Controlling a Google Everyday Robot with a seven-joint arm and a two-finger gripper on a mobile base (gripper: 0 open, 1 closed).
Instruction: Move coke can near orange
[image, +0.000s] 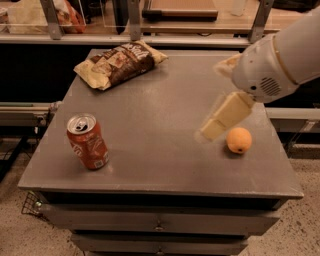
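Note:
The coke can (88, 141), red-orange with a silver top, stands upright near the front left of the grey table (165, 170). The orange (239, 140) lies near the table's right edge, far from the can. My gripper (210, 100) hangs above the table's right half, just left of and above the orange, on a white arm (280, 60) coming in from the upper right. Its cream fingers (222, 119) stand apart and hold nothing. The gripper is well to the right of the can.
A brown chip bag (119, 63) lies at the table's back left. Drawers (160, 225) sit under the tabletop. A shelf with metal posts (135, 20) runs behind the table. A rail (25, 115) runs at the left.

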